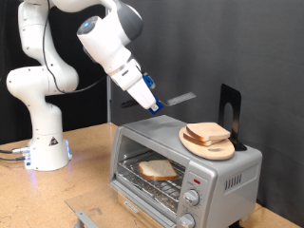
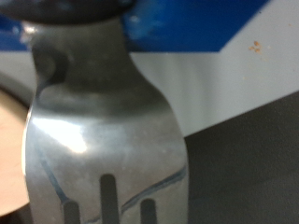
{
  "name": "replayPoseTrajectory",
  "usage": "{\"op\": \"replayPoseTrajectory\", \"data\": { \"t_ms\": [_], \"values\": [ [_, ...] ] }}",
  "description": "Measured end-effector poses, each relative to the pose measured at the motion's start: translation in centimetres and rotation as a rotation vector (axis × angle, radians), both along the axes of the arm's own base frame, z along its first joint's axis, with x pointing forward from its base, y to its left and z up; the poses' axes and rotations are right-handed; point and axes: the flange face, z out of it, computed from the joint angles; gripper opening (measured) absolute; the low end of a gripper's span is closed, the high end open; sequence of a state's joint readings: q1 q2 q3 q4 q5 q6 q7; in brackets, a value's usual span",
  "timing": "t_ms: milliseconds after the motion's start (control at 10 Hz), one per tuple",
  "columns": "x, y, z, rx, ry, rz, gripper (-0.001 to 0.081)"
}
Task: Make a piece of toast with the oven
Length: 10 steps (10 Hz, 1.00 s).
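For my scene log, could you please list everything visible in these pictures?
oven: one, silver-grey, at the exterior view's bottom right, door open.
piece of toast: one, pale with a tan crust, on the rack inside the oven.
bread slices: a small stack, tan, on the wooden board.
wooden board: one, round, pale wood, on top of the oven.
black stand: one, behind the board.
slotted spatula: one, shiny metal, filling the wrist view up close.
arm: one, white, at the exterior view's left.
gripper: one, above the oven, beside the board.
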<state>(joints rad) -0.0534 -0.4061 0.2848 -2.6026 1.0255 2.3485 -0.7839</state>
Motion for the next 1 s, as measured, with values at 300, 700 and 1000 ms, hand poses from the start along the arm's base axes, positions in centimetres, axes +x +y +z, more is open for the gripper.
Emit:
{"op": "replayPoseTrajectory", "data": {
  "t_ms": [300,700,1000],
  "values": [
    [-0.8,1.9,-2.0,-0.012,0.014,-0.002,0.0389],
    [-1.8,3.1,-3.7,-0.022,0.033,-0.009,0.0389],
    [-2.0,3.1,-3.9,-0.010,0.031,-0.017,0.0586]
  ]
}}
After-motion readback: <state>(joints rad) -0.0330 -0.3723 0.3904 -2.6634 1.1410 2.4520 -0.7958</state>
